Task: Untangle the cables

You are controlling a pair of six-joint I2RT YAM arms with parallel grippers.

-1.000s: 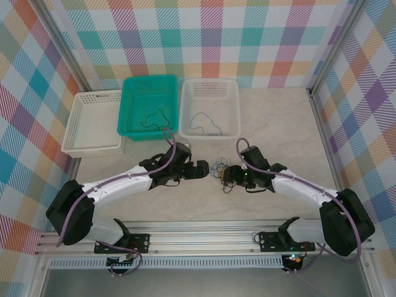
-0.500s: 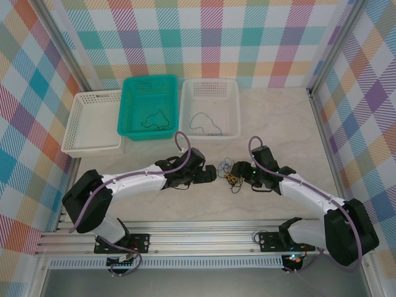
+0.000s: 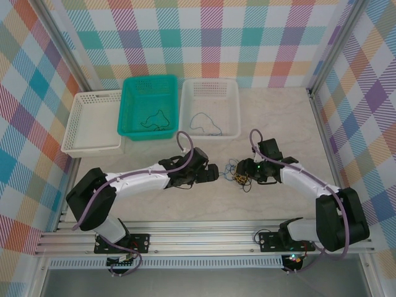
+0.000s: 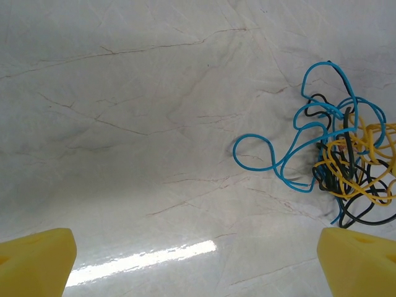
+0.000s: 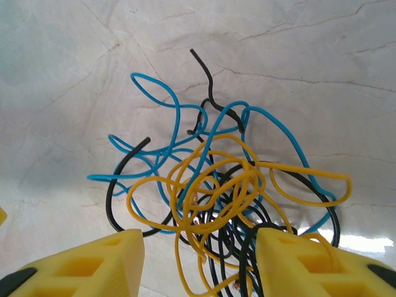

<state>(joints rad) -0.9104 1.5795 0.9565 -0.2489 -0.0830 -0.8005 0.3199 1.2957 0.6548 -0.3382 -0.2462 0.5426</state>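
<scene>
Pale marbled counter (image 3: 297, 124) closed in by plaid walls (image 3: 204, 37); two arms reach in from the lower edge of the top view and meet near its centre.

Near field. The left pincer (image 4: 198, 260) stands wide open with nothing between its yellow tips, which sit at the lower corners of the left wrist view. The right pincer (image 5: 198, 260) has its jaws partly apart, astride the near side of the cables (image 3: 236, 174); yellow, black and blue strands all pass through the gap, and no clamping on any of them is visible.

Middle field. The cables form one small clump on the counter at the centre of the top view, between the two pincers. In the left wrist view it lies at the right edge, a loose blue loop reaching out toward the left.

Far field. Three baskets line the upper left: a white one (image 3: 71, 124), a teal basket (image 3: 127, 105) holding a dark strand (image 3: 153, 119), and a second white one (image 3: 232, 93) holding a blue strand (image 3: 204, 120).

Hazards, as judged. Closing here would likely catch several colours together, so a pull would drag or tighten the clump rather than free one strand. With the left pincer gripping nothing, the clump has no anchor and may slide along. The pincers are close; a careless reach could knock them together.
</scene>
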